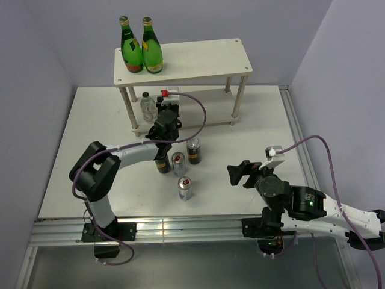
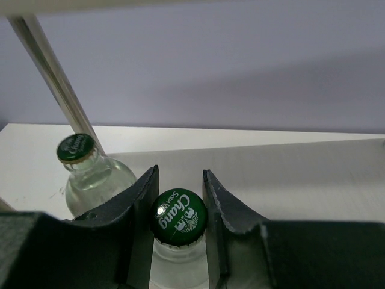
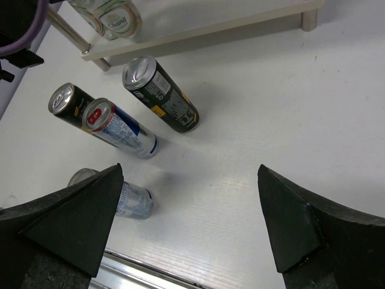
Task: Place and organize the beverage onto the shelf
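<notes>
My left gripper (image 2: pixel 180 172) is shut on the green cap of a squat clear bottle (image 2: pixel 178 218) at the cream-white shelf's lower board (image 2: pixel 289 180). In the top view the left gripper (image 1: pixel 167 117) hides that bottle. A second clear bottle (image 1: pixel 146 105) stands on the lower board just left of it and also shows in the left wrist view (image 2: pixel 96 177). Two black cans (image 1: pixel 194 150) (image 1: pixel 162 165) and two silver cans (image 1: pixel 178 163) (image 1: pixel 185 188) stand on the table before the shelf (image 1: pixel 198 57). My right gripper (image 1: pixel 236 173) is open and empty, right of the cans.
Two tall green glass bottles (image 1: pixel 142 47) stand on the left of the shelf's top board. A shelf leg (image 2: pixel 57 78) rises just behind the second clear bottle. The right wrist view shows the cans (image 3: pixel 161 95) to the upper left and bare table between my fingers (image 3: pixel 295 217).
</notes>
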Controlling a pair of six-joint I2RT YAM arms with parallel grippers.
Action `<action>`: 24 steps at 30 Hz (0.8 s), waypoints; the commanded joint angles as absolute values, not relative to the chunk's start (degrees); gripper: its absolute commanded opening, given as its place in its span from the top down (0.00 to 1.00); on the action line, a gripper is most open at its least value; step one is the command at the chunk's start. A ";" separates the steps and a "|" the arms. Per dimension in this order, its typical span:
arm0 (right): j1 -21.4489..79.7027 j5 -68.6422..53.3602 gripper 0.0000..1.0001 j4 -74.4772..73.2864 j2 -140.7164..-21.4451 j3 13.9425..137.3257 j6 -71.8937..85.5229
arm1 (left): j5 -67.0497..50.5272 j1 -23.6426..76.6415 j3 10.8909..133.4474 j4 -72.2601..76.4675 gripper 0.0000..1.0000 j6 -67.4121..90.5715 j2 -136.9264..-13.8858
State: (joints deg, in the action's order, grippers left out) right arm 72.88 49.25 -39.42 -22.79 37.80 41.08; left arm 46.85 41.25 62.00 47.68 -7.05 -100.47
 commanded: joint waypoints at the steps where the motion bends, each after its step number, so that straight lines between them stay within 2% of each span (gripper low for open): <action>1: 74.00 52.64 0.00 -40.51 -23.38 38.67 42.80 | 47.37 40.52 64.69 59.50 1.00 -4.84 -100.10; 10: 75.76 53.87 0.00 -41.22 -24.17 38.67 43.68 | 47.81 38.41 64.95 62.40 1.00 -3.52 -103.27; 18: 76.20 54.58 0.00 -41.75 -25.23 38.85 44.12 | 47.46 36.48 69.17 55.64 0.99 -0.44 -105.55; 21: 76.29 54.58 0.00 -41.66 -25.05 38.76 44.12 | 46.85 36.30 69.35 55.55 0.88 -0.44 -105.99; 22: 76.38 54.58 0.00 -41.66 -24.87 38.76 44.12 | 46.76 36.30 69.43 55.37 0.80 -0.44 -106.17; 24: 76.46 54.67 0.00 -41.75 -24.79 38.76 44.21 | 47.02 36.30 70.05 54.67 0.73 -0.44 -106.70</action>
